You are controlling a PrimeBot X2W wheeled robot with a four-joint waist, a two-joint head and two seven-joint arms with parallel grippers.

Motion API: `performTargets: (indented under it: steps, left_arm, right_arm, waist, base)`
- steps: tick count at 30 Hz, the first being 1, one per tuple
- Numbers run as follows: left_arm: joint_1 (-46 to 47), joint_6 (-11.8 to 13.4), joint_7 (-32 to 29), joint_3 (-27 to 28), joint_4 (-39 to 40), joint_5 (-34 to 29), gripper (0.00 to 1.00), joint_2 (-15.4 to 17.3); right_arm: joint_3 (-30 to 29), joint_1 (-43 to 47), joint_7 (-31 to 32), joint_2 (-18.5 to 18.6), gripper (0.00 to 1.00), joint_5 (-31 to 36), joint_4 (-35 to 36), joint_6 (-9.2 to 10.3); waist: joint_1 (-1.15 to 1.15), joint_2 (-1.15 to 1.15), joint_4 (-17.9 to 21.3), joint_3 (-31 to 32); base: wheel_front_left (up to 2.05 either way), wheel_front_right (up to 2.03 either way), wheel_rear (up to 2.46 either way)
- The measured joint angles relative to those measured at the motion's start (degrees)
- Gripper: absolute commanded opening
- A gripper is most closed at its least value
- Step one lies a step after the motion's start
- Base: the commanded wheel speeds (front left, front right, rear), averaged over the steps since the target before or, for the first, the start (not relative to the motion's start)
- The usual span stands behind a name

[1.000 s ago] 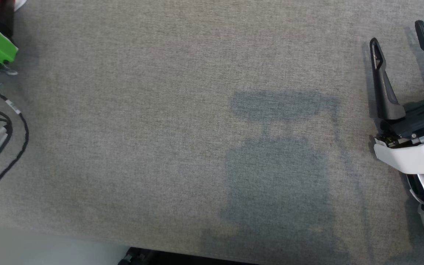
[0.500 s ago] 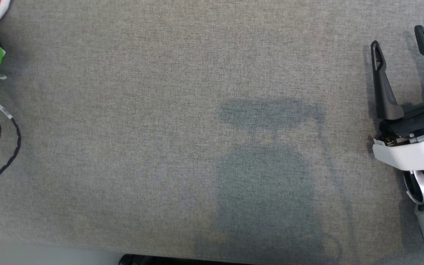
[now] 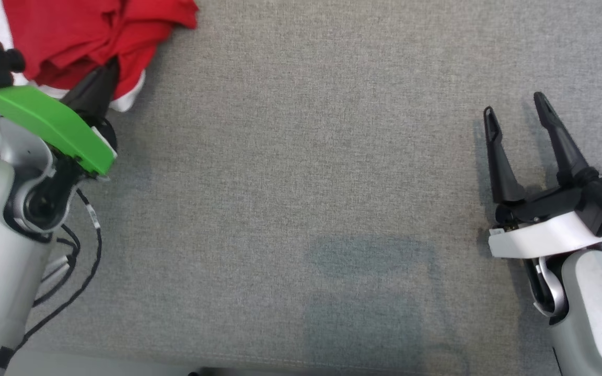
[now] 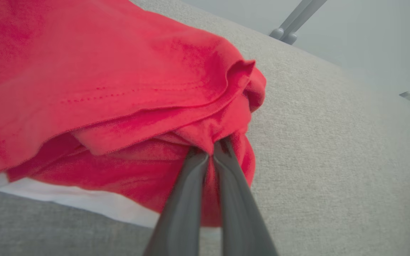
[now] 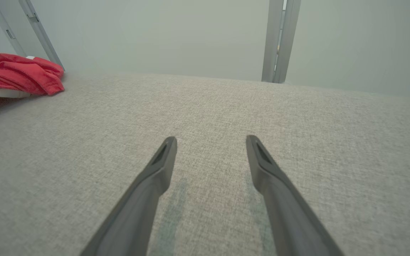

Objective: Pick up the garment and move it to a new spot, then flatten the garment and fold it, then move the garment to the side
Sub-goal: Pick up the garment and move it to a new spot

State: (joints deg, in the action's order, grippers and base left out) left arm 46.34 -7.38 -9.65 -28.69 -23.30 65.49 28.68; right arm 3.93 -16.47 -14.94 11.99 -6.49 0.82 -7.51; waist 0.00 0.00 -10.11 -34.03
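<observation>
The red garment [image 3: 71, 36] is bunched at the far left of the tabletop [image 3: 301, 183]. A fold near its edge is pinched by the closed left fingers [image 4: 187, 199]. The right fingers [image 5: 155, 177] are spread wide and empty. Only a thin layer seems to be caught, so the cloth could slip free when lifted.

- The red garment [image 3: 71, 36] runs off the top and left edges of the head view, so its full shape can't be seen.
- The very tips of the left gripper [image 4: 211, 150] are tucked away inside the red folds.
- A green plate [image 3: 45, 125] covers most of that gripper from above.
- The right arm [image 3: 593, 308] is cut off at the bottom corner.
</observation>
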Motion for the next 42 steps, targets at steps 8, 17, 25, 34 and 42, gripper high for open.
performTargets:
  steps: [8, 17, 25, 34, 42]
  left_arm:
    - [-8.9, 0.7, 0.9, -6.5, 17.9, -1.4, 0.0, 0.9]
    - [-12.4, 6.6, -1.5, -15.6, 28.1, -2.8, 0.0, -9.6]
    - [-9.0, 9.6, -2.0, -20.8, 17.2, -4.6, 0.0, -21.3]
    - [-2.9, 10.3, -0.4, -23.0, 2.9, -5.6, 0.0, -25.1]
    - [-0.8, 10.8, 4.7, -26.7, -4.4, -6.9, 1.0, -25.9]
  right_arm:
    - [-0.3, 3.9, -0.1, -4.5, 1.0, -0.6, -1.5, 0.0]
    - [-1.4, 5.9, -0.1, -7.1, 1.0, -0.9, -1.7, 0.0]
    - [-0.1, 5.1, -0.1, -8.7, 1.0, -2.1, -1.9, 0.0]
    - [1.7, 4.5, -0.1, -9.1, 1.0, -6.3, -2.9, 0.0]
    - [1.3, 4.6, -0.1, -9.1, 1.0, -7.4, -3.0, 0.0]
  waist:
    - [0.0, 0.0, 0.7, 7.2]
    - [0.0, 0.0, 4.8, 13.6]
    - [0.0, 0.0, 12.5, 15.6]
    - [0.0, 0.0, 24.8, 15.2]
    - [0.0, 0.0, 31.2, 14.3]
  base:
    - [0.0, 0.0, 0.0]
    - [0.0, 0.0, 0.0]
    - [0.0, 0.0, 0.0]
    - [0.0, 0.0, 0.0]
    - [0.0, 0.0, 0.0]
